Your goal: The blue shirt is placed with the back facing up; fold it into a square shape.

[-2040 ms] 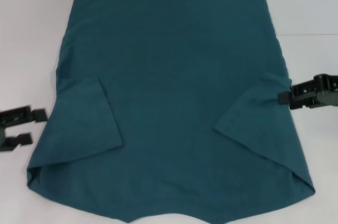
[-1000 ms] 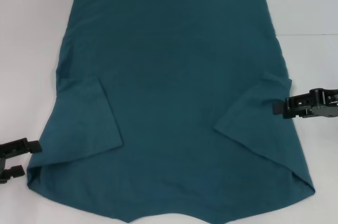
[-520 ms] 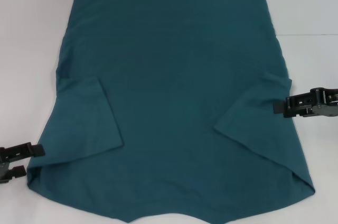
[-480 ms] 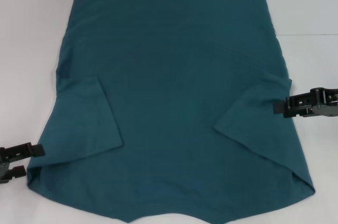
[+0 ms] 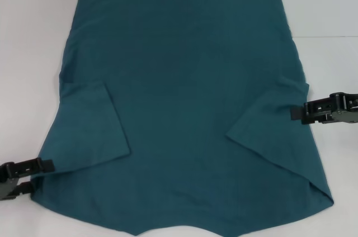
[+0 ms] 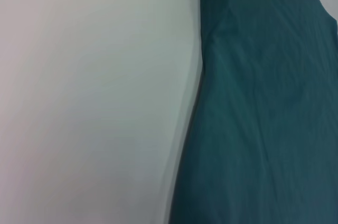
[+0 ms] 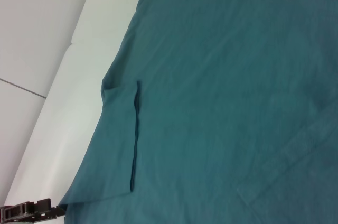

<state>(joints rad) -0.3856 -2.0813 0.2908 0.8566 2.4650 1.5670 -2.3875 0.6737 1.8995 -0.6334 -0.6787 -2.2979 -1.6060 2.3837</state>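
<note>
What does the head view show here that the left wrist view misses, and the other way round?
Only the head view shows the whole blue shirt with both sleeves folded inward, the left gripper open at its near-left corner, and the right gripper at its right edge. The left wrist view adds nothing beyond a closer look at the shirt's side edge. Both show shirt cloth lying on the white table.

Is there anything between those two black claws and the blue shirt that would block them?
Nothing visible does. The left end effector sits at the blue shirt's near left corner, and the right end effector touches its right edge, with only the bare white table around.
</note>
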